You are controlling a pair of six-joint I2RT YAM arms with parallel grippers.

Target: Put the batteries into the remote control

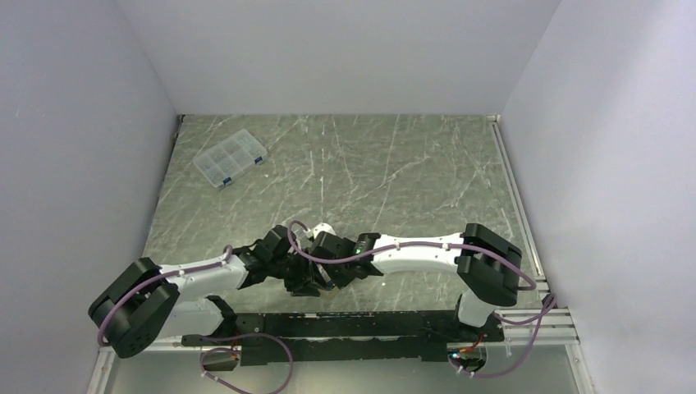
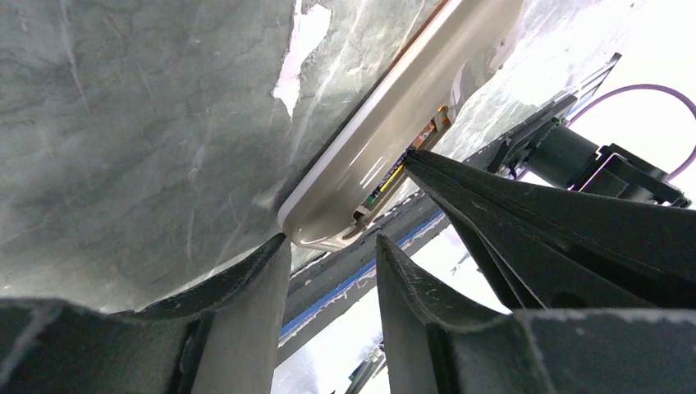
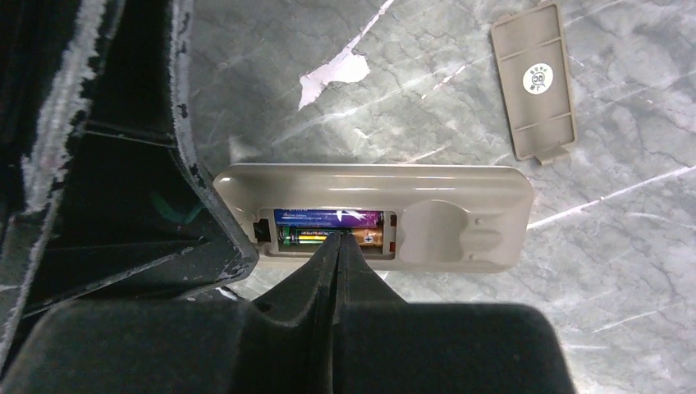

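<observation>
The remote control (image 3: pixel 460 226) lies face down, beige back up, with its battery bay open. Two batteries lie side by side in the bay: a blue-purple one (image 3: pixel 328 217) and a dark green and gold one (image 3: pixel 369 238). My right gripper (image 3: pixel 339 238) is shut and empty, its tips resting on the green and gold battery. My left gripper (image 2: pixel 328 242) is open at the remote's (image 2: pixel 386 131) end, with one fingertip (image 2: pixel 275 250) touching that end. In the top view both grippers, left (image 1: pixel 297 277) and right (image 1: pixel 328 275), meet near the table's front and hide the remote.
The flat beige cover piece (image 3: pixel 535 82) lies on the table beyond the remote. A clear compartmented plastic box (image 1: pixel 231 158) sits at the far left of the marbled table (image 1: pixel 410 180). White walls close in the left, right and back sides.
</observation>
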